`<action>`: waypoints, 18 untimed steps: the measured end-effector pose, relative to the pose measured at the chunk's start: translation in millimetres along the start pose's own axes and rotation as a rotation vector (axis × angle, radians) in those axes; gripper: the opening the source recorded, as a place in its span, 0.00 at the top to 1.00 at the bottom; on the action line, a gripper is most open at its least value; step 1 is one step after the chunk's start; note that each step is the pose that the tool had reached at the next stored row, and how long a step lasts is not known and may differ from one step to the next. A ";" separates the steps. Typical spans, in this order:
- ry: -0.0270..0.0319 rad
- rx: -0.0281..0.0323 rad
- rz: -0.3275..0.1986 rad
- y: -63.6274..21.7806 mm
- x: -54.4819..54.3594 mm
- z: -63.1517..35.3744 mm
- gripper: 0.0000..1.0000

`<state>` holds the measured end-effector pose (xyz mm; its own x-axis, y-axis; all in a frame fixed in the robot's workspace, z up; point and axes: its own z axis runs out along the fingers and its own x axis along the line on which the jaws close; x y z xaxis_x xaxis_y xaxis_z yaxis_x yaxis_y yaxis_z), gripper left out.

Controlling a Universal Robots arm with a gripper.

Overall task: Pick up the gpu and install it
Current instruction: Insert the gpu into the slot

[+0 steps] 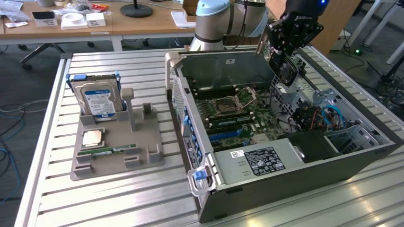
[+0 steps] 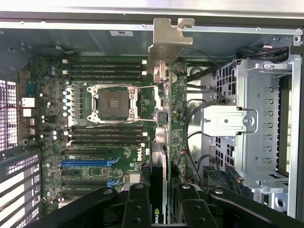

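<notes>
Gpu: gpu (image 1: 288, 71) (image 2: 166, 123), a thin flat green circuit card w/ dark face and silver metal end bracket, is up in the air and clear of every slot.
Gripper: black two-finger gripper (image 1: 285, 51) (image 2: 164, 190) hangs over the far part of the open case in the exterior view.
Fingers: black fingers (image 2: 137, 202) are pinching the gpu's near end, one on each flat face, w/ the card tight between them.
Long axis: it runs about level, crosswise to the gripper; in the exterior view that's from the bracket at far upper left to the other end, nearer and lower right.
Pointing: the bracket end is farthest from the gripper, and the wrist view catches the card edge-on.
Below it: green motherboard (image 1: 233, 113) (image 2: 114, 156) w/ an empty square CPU socket; the card sits betw. that and the silver metal drive cage (image 2: 256, 118).
Case: grey metal computer tower (image 1: 284, 189) lies on its side, lid off.
Off to the exterior view's left: grey plastic parts holder (image 1: 148, 158) w/ a boxy blue-white-label hard drive (image 1: 98, 99) standing upright and a narrow green RAM stick (image 1: 113, 150) lying flat.
Table: slatted metal bench (image 1: 113, 203) under the lot.
</notes>
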<state>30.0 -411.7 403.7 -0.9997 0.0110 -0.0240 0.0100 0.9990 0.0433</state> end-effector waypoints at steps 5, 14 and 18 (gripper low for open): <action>0.0024 -0.0013 -0.055 0.0 0.0 0.3 0.74; 0.0094 -0.0052 -0.217 -0.1 0.0 1.5 0.74; 0.0125 -0.0070 -0.289 -0.1 0.0 1.9 0.74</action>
<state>30.0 -411.7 401.8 -0.9613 -0.2746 -0.0240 -0.2754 0.9604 0.0433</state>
